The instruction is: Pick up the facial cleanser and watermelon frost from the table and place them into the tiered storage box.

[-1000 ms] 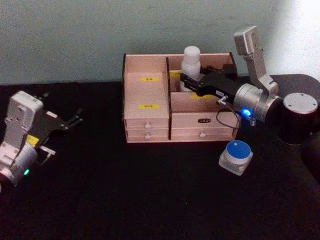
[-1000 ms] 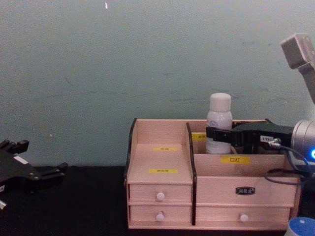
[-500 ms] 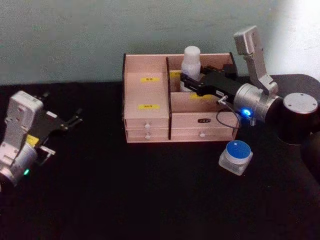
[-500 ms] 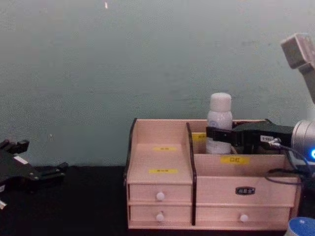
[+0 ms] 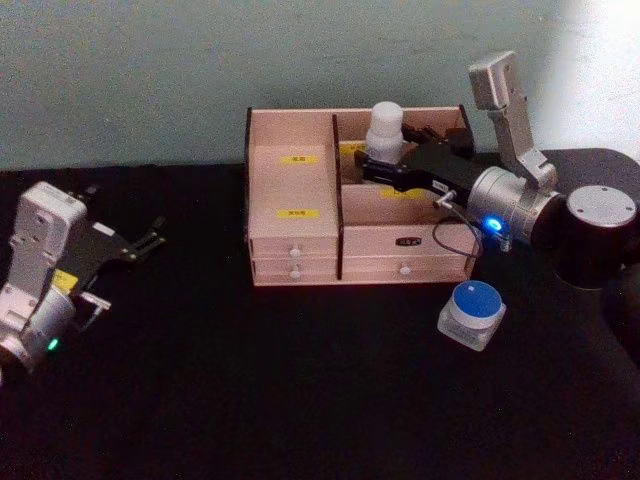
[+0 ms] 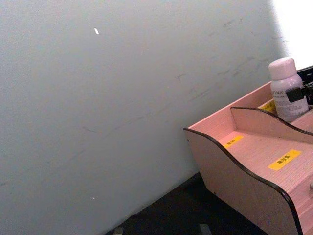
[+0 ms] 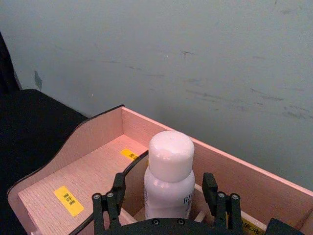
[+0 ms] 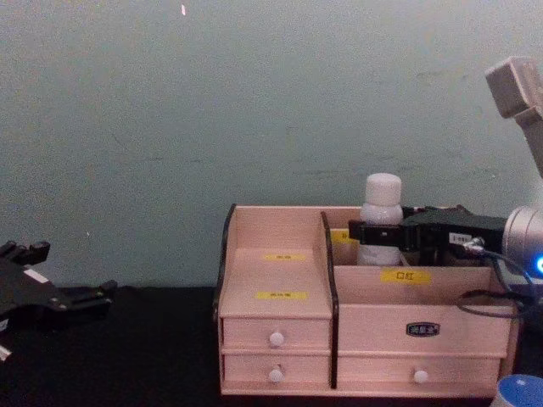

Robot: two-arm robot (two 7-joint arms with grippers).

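Observation:
A white capped bottle (image 5: 383, 128) stands upright in the back right compartment of the tiered storage box (image 5: 295, 180). My right gripper (image 5: 380, 158) reaches in from the right and stands open around the bottle (image 7: 168, 171), with a gap at each finger (image 7: 116, 188). A square jar with a blue lid (image 5: 471, 313) sits on the black table in front of the box's right end. I cannot tell which of the two is the facial cleanser and which the watermelon frost. My left gripper (image 5: 150, 235) is parked open at the far left.
A dark joint of my right arm with a silver top (image 5: 598, 235) shows at the table's right edge, behind the jar. The box (image 8: 276, 271) backs onto a grey-green wall. Black tabletop stretches between the left arm and the box.
The white bottle has sunk lower into its compartment while the right gripper stayed level around it. The left arm has not moved.

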